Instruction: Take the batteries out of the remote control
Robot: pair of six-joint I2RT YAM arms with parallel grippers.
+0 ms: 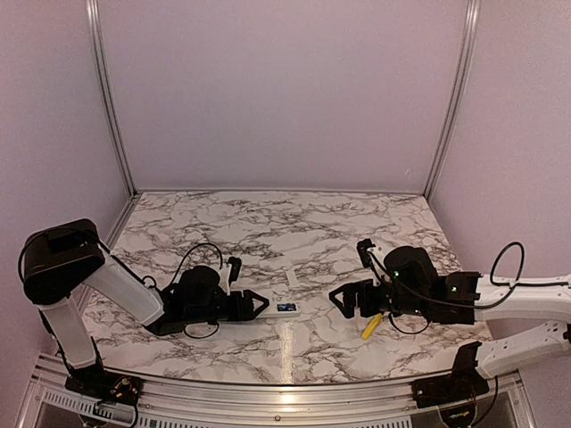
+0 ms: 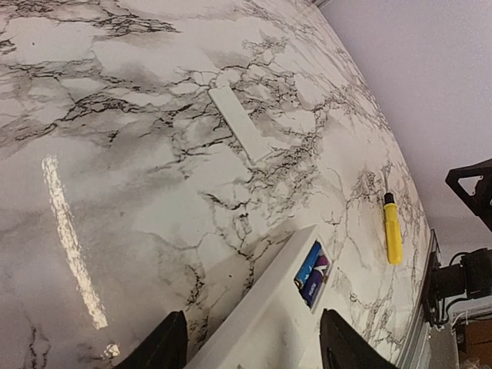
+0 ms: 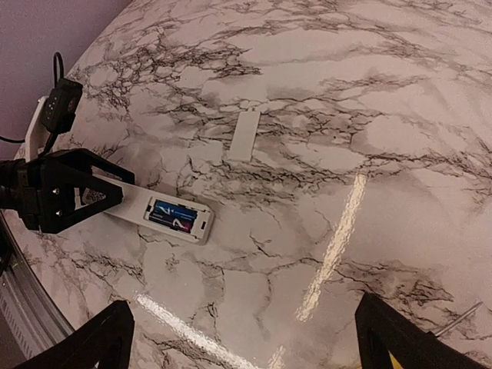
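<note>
Pair of arms, matched build. The left arm [image 1: 120, 290]: white tubular links, a bulky black joint housing [image 1: 59, 259] at the shoulder, black wrist block. The right arm [image 1: 526, 299]: same white links and black joints, with a small green light [image 1: 393, 267] on the wrist. The left gripper [image 1: 260, 305] and right gripper [image 1: 342, 300] are black, with angular, triangular open-frame fingers [image 3: 54, 181]. Thin black cables [image 1: 198, 251] loop off each wrist. Bases [image 1: 446, 388] are black.

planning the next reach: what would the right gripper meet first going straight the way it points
Probably the remote control, at its open end where the batteries show; only bare table lies between. The right gripper has the remote left of centre in its wrist view, so it might narrowly pass it.
</note>
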